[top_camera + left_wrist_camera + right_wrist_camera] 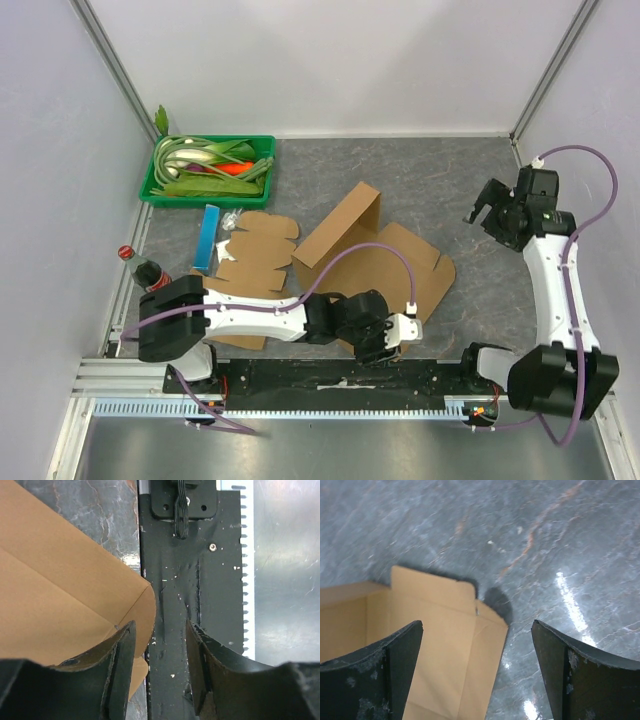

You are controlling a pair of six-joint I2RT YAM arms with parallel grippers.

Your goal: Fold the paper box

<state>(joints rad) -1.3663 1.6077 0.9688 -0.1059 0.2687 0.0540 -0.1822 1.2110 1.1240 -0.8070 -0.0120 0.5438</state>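
Looking first from the top external view, the paper box (375, 255) lies on the counter (480, 170) as a mostly flat brown sheet, and only one panel at its far side stands up. Its near edge is just beyond the left end effector (388, 345), which hangs low over the black base plate (300, 375). The right end effector (478, 208) is raised and well apart from the box, which lies on its left side. Another flat cardboard blank (255, 262) lies behind the left arm's elbow, away from both end effectors.

From the left wrist view, the left end effector (160, 625) is moderately open and holds nothing; the base plate (200, 580) and an edge of the box show between its fingers. A rounded corner of the box (65, 595) lies just inside the left finger (122, 665); whether they touch cannot be told.

From the right wrist view, the right end effector (476, 625) is spread wide and empty. A flap of the box (440, 630) lies below it, closer to its left finger (395, 660), on the bare counter (530, 530).

The task seems to be at an early stage: one wall is up, but the other walls and flaps appear unfolded and nothing is closed.
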